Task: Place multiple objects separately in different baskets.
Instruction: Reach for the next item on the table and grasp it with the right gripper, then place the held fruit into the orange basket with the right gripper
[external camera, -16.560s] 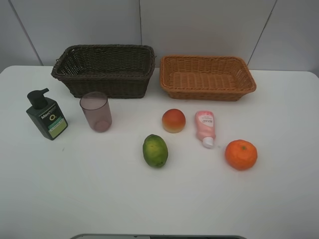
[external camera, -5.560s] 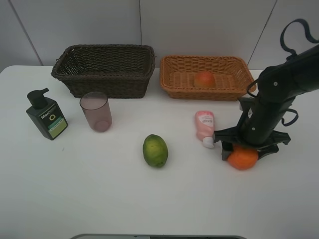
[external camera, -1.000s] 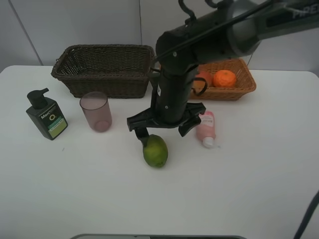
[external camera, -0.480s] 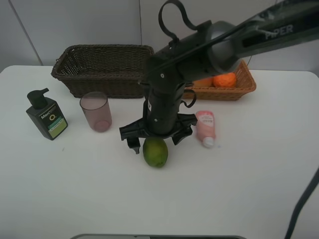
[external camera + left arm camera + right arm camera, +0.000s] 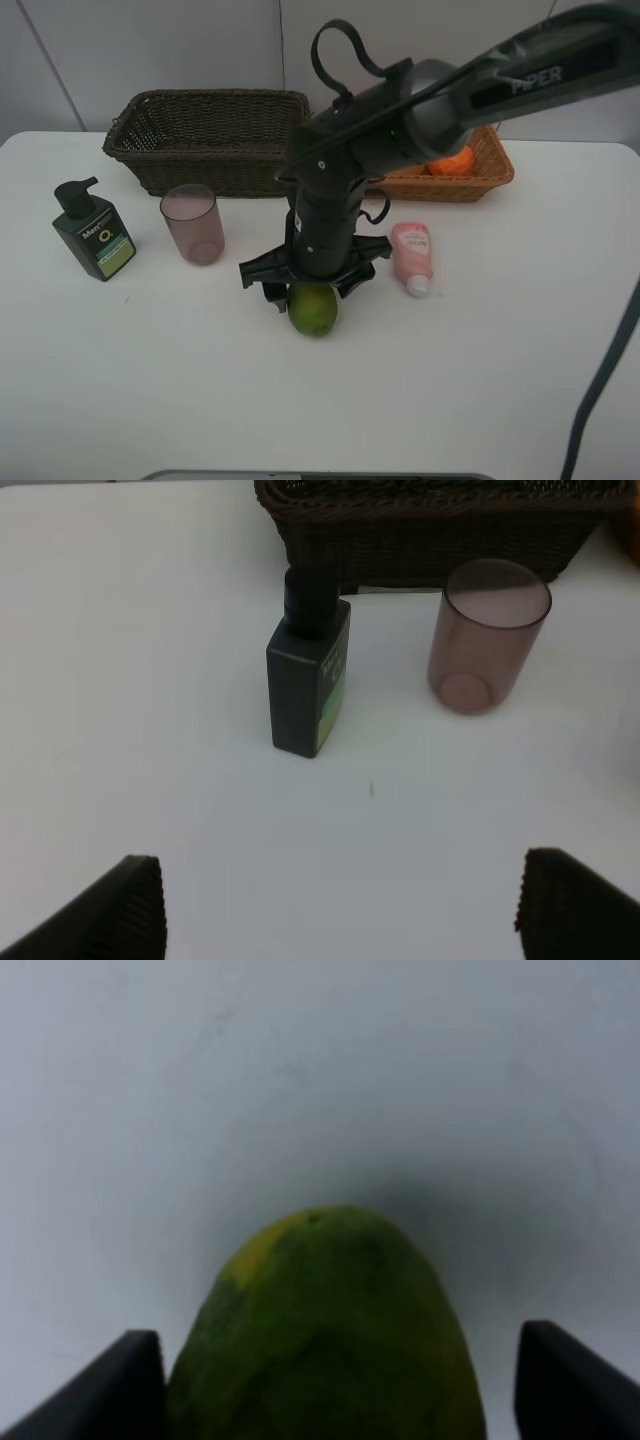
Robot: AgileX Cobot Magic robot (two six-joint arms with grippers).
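The right gripper [image 5: 308, 290] was spread wide around the green oval lime-like fruit [image 5: 314, 313], not yet clenched. The fruit lay on the white table [image 5: 150, 380], at 8 o'clock from the pink squeeze tube [image 5: 411, 252].

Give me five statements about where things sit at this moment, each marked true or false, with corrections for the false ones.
1. The green fruit sits between the open fingers of the right gripper. True.
2. The pink tube lies in the tan basket. False: it lies on the table, outside it.
3. The orange is in the tan basket. True.
4. The mauve cup stands inside the dark basket. False: it stands on the table in front of it.
5. The left gripper holds the pump bottle. False: it is open, apart from the bottle.
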